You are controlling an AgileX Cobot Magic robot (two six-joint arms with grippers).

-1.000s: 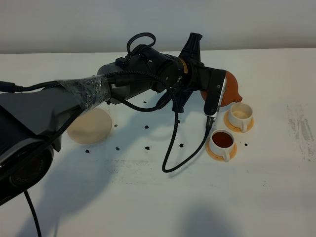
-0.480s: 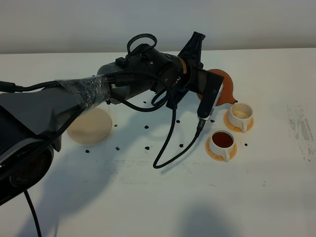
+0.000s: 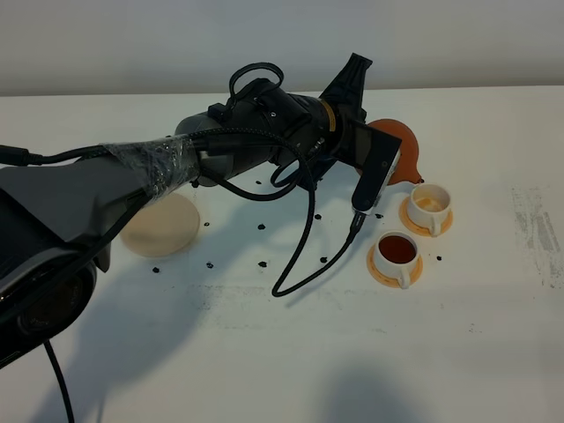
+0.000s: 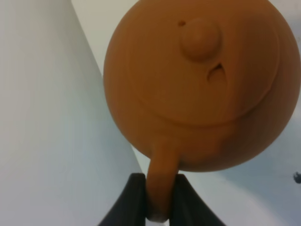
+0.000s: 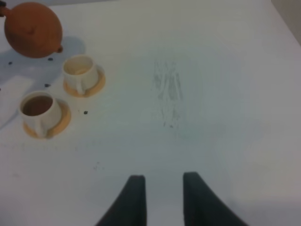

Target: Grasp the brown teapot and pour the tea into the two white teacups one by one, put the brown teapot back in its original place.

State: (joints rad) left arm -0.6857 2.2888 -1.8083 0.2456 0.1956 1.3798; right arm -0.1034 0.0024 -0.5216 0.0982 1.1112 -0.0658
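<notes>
Since a second ago the small reddish-brown clay teapot (image 3: 404, 152) has eased up and back, and now hangs just behind the cups with its handle clamped in the left gripper (image 4: 159, 207). The right gripper (image 5: 163, 195) hangs parted and empty. The nearer white teacup (image 3: 398, 250) holds dark tea. The round cream coaster (image 3: 160, 225) awaits the pot. The farther white teacup (image 3: 430, 202) looks pale inside, perhaps unfilled.

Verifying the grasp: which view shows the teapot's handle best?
Left wrist: close up, the handle of the brown teapot sits pinched in the left gripper. Exterior high shows only part of the teapot's body past the arm, handle hidden. Right wrist shows the body at the frame's corner, handle just visible at the edge.
</notes>
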